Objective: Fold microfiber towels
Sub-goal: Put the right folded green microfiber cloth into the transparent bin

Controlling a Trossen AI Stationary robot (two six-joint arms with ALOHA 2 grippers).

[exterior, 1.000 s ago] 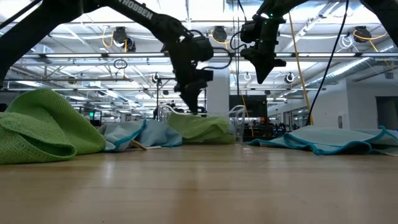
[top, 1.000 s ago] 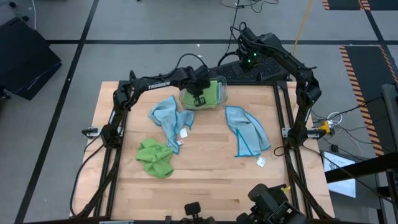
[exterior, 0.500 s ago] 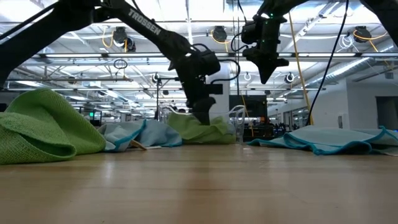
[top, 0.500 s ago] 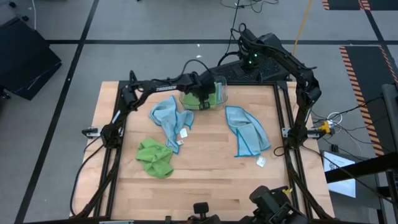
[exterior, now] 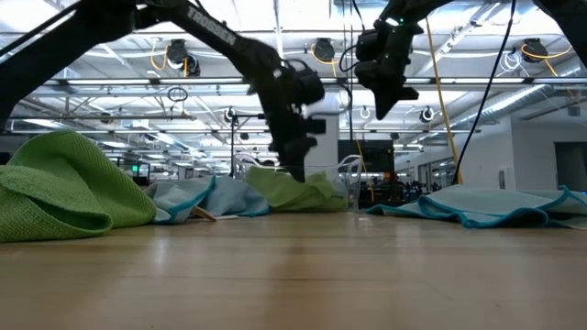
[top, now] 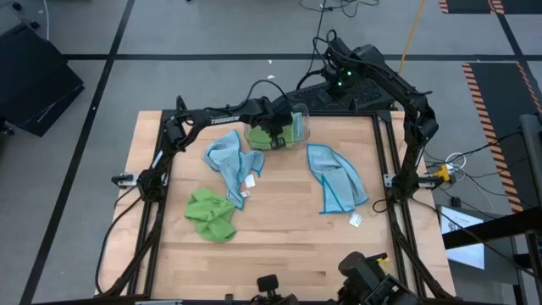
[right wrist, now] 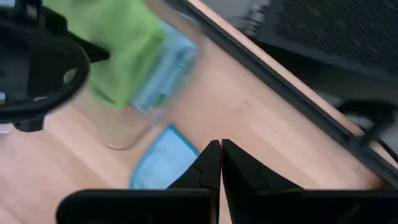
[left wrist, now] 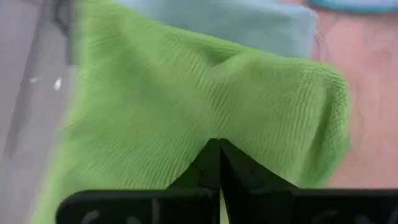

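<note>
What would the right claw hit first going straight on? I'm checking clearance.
Probably bare wooden table: the shut right claw points there, between the clear plastic bin and the table's back edge. Depth is unclear.

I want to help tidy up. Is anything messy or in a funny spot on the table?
Yes. A green towel lies crumpled in a heap, and two blue towels lie rumpled and unfolded. The clear bin sits upright, with a green towel inside where the left end effector is shut on it.

White lettering reading "TROSSEN" is showing along the left arm (top: pixel 222 119); in the low view only part of it is showing.
</note>
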